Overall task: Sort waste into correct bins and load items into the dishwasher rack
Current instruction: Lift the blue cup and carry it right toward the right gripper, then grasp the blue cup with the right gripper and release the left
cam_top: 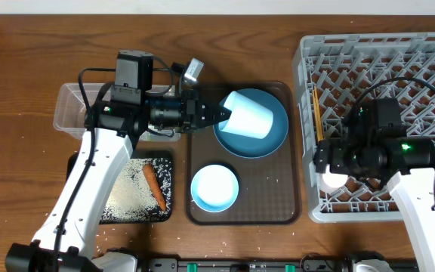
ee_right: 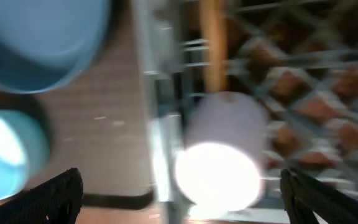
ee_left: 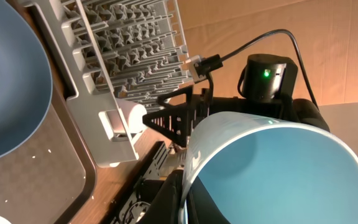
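At lower right, the right gripper [ee_right: 180, 202] hangs spread over the white-pink cup [cam_top: 328, 180] in the dishwasher rack [cam_top: 429, 53]; higher, at centre, the left gripper [cam_top: 223, 115] pinches the tilted light-blue cup [cam_top: 251, 115] by its rim above the dark-blue plate [cam_top: 274, 142], a thin hold that could slip.

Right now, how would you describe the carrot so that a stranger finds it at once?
Find the brown tray in the middle of the table, then the shallow black tray just left of it. The carrot lies in that black tray on scattered white rice, the only orange, tapered thing there.
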Action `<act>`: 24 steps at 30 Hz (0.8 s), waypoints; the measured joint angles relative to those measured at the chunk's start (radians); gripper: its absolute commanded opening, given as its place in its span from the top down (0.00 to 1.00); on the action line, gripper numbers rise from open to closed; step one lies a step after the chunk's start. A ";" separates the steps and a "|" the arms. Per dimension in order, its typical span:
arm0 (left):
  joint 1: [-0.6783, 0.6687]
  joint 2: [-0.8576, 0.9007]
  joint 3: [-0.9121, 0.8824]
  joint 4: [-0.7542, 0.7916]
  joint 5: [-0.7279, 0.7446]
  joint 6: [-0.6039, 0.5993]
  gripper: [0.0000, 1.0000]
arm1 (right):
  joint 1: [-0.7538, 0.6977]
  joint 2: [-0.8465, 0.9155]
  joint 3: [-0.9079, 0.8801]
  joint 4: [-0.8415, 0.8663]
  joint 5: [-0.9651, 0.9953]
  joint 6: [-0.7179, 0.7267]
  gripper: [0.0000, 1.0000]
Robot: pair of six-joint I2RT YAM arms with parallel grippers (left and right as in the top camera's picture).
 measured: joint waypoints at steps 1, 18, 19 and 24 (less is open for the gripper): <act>0.000 0.000 0.000 0.000 0.000 0.003 0.94 | 0.000 0.000 0.000 0.008 -0.067 0.000 0.01; -0.016 0.000 0.000 -0.026 0.004 0.011 0.94 | -0.021 0.000 0.000 0.093 -1.003 -0.492 0.01; -0.027 0.000 0.000 -0.030 0.004 0.011 0.94 | -0.021 0.000 0.000 0.105 -1.030 -0.506 0.01; -0.092 0.000 0.000 -0.031 0.004 0.013 0.94 | -0.021 0.000 0.000 0.150 -1.130 -0.536 0.01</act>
